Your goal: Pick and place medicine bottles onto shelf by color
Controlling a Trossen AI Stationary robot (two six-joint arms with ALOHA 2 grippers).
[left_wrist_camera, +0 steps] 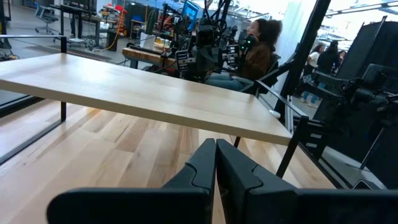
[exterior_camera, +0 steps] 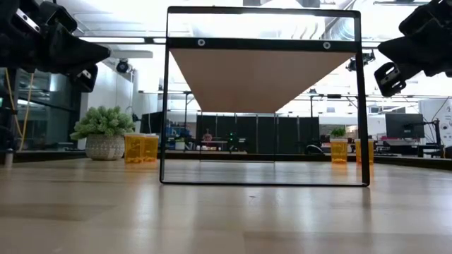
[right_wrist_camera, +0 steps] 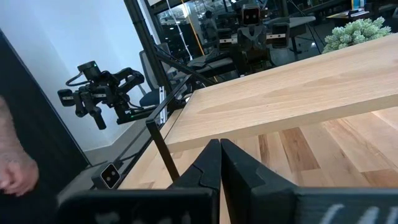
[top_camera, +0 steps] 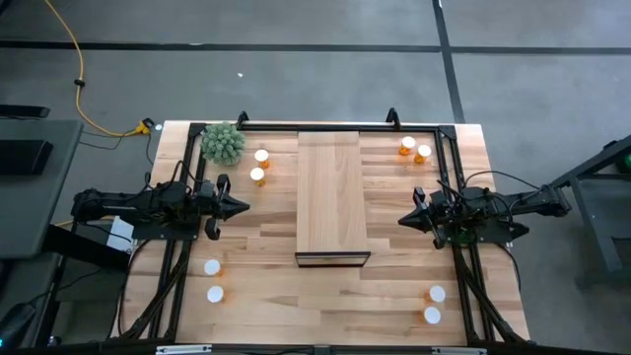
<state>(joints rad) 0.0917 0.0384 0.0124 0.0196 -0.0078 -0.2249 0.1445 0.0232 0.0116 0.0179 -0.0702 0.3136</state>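
The shelf (top_camera: 331,197), a pale wood board on a dark metal frame, stands on the table's middle and runs from far to near. Several small orange medicine bottles stand upright on the tabletop in pairs: far left (top_camera: 259,166), far right (top_camera: 415,149), near left (top_camera: 213,280), near right (top_camera: 434,304). The low view shows the far pairs (exterior_camera: 141,148) (exterior_camera: 339,150). My left gripper (top_camera: 245,206) hovers shut at the shelf's left, pointing level at it. My right gripper (top_camera: 402,219) hovers shut at the shelf's right, also level. Both sets of fingers (left_wrist_camera: 215,149) (right_wrist_camera: 220,146) are closed on nothing.
A green bushy plant (top_camera: 223,144) in a pale pot stands at the far left corner, beside the far-left bottles. A dark metal frame (top_camera: 449,158) runs along the table's sides and far edge. Bare butcher-block tabletop (top_camera: 266,247) lies between the shelf and each arm.
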